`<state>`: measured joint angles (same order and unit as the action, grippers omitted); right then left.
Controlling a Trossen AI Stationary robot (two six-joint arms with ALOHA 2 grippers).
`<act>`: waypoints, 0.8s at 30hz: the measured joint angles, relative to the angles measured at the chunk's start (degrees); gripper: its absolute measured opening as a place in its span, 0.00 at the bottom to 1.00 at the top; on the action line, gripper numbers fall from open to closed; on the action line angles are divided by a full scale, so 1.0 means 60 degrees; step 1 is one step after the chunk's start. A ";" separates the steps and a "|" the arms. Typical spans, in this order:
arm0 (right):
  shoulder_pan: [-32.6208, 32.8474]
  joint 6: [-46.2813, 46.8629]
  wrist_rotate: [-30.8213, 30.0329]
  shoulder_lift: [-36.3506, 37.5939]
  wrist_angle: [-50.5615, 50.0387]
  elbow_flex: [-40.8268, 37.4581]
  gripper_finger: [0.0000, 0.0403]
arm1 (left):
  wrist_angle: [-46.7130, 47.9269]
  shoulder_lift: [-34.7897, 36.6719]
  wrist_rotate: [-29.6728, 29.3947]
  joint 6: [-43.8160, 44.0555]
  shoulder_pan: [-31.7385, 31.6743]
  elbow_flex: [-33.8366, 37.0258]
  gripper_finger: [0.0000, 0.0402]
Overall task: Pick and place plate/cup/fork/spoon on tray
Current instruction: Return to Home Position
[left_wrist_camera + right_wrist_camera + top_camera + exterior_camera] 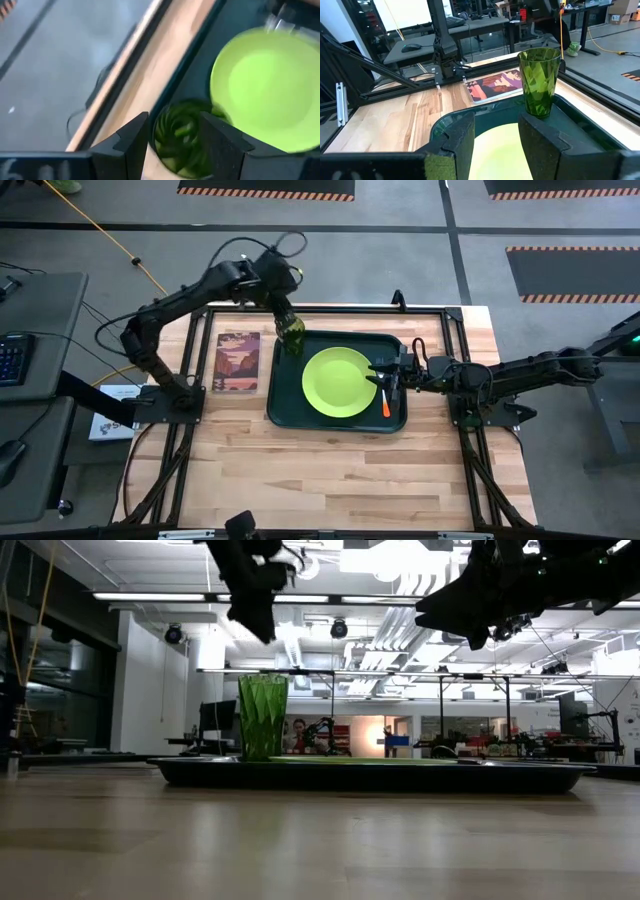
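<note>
Cup (292,336) upright at tray's (282,412) 10 o'clock corner; left end effector (288,321) above, fingers apart, moving away. Right end effector (386,375) spread, empty, over fork (386,404).

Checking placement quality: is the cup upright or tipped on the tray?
Upright. The cup stands straight with its base in the tray, mouth up, beside the plate.

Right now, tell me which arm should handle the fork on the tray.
Right. The right gripper hovers open over the tray's right side, next to the fork. The left gripper is open above the cup at the tray's opposite end, with the plate between.
</note>
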<state>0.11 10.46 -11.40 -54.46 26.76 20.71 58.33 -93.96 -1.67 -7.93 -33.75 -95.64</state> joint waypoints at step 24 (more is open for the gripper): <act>0.0002 -0.0075 0.0109 0.0000 0.0110 0.0004 0.36 | -1.1582 0.8234 0.3323 0.0981 0.2287 1.0475 0.01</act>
<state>0.12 10.01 -10.74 -54.46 27.42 20.73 -11.16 -44.55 18.26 -2.04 -20.03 -32.79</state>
